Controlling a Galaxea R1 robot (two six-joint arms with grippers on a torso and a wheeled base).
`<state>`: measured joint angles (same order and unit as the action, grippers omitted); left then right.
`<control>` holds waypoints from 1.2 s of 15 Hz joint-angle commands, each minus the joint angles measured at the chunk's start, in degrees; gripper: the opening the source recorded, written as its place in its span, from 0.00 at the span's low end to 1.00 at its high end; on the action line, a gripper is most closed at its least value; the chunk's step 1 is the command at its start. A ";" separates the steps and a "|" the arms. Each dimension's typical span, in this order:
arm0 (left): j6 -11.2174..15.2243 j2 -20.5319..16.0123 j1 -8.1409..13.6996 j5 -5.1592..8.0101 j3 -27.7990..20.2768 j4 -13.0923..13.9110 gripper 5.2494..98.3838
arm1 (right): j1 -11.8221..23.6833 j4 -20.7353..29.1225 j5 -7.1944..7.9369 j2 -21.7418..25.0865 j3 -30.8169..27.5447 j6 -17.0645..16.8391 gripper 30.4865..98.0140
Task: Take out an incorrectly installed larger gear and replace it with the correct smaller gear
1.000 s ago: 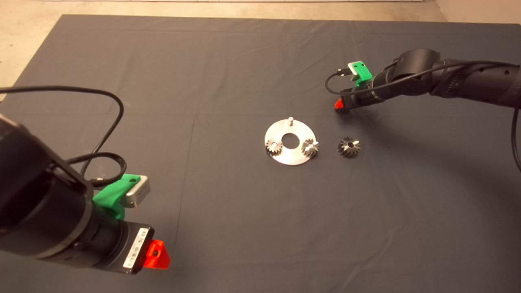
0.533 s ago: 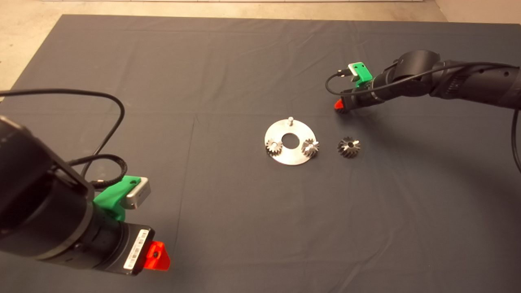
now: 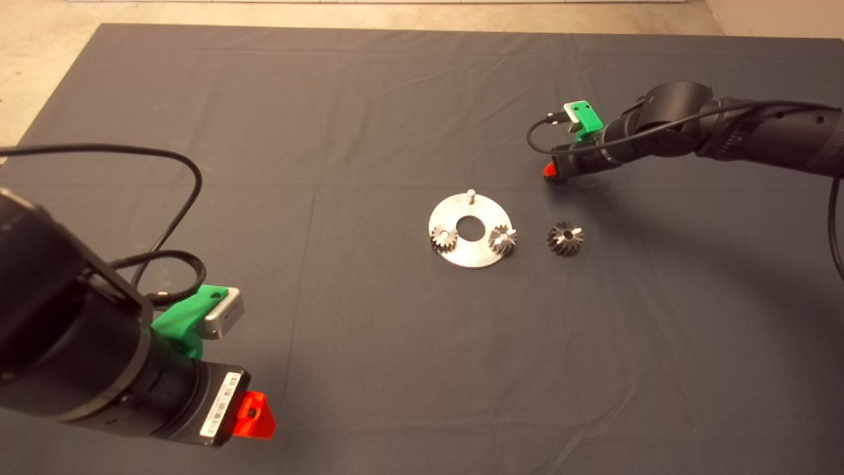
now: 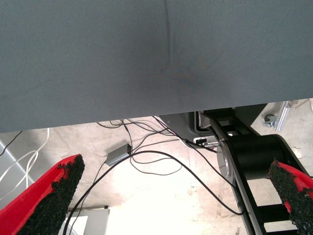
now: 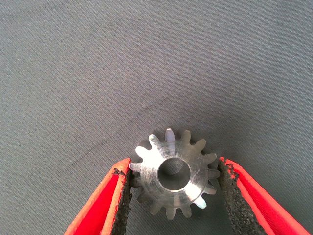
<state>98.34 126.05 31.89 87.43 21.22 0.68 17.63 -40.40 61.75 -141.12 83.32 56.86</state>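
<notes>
Right gripper (image 5: 171,183) fingers pinching the smaller gear (image 5: 172,177) by its teeth near the table's far right; could slip, twist, miss the bare pin (image 3: 471,194); left gripper (image 4: 171,196) spread, idle.

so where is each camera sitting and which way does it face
Head view: above the table, looking down at the mat, the metal disc and the larger gear; both arms show, the left gripper parked at lower left.
Left wrist view: on the left arm, facing the mat edge and cabled floor; its fingers are apart.
Right wrist view: on the right arm, looking down at the smaller gear between the right gripper's pads.
Shared: all three views show the dark mat.
</notes>
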 commanded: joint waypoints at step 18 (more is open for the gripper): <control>0.71 0.04 0.28 0.90 -0.93 0.88 0.99 | 5.53 -0.22 5.01 -1.62 -8.46 0.54 0.16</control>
<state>98.60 126.05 31.91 87.41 21.21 0.68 17.94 -40.53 63.34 -141.33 76.05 56.86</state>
